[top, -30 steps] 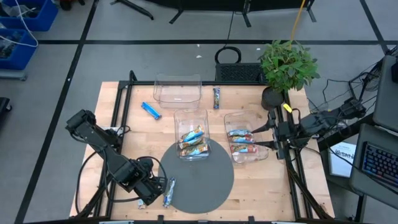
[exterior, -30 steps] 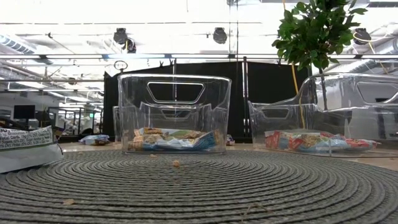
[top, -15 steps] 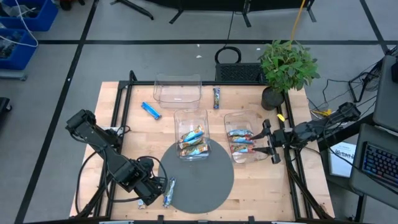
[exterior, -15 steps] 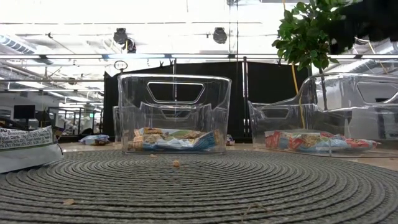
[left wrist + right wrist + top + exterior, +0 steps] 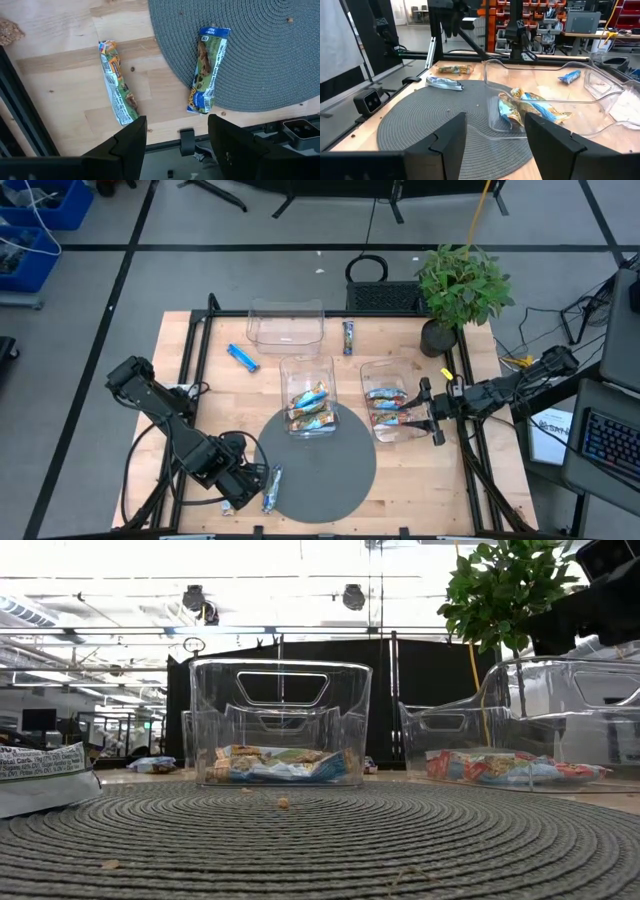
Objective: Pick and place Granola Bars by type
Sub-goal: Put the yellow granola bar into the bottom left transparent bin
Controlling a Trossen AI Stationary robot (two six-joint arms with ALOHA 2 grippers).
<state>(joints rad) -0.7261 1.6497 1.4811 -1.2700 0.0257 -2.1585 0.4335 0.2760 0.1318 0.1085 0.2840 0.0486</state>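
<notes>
While several granola bars (image 5: 272,487) lie unsorted, risk sits at the mat (image 5: 318,468) edge.
Left gripper (image 5: 177,131) hovers parted and empty above two bars; descending between them, it could pinch both or snag the mat. Right gripper (image 5: 430,412), parted and empty, could knock the right-hand bin (image 5: 400,370).
</notes>
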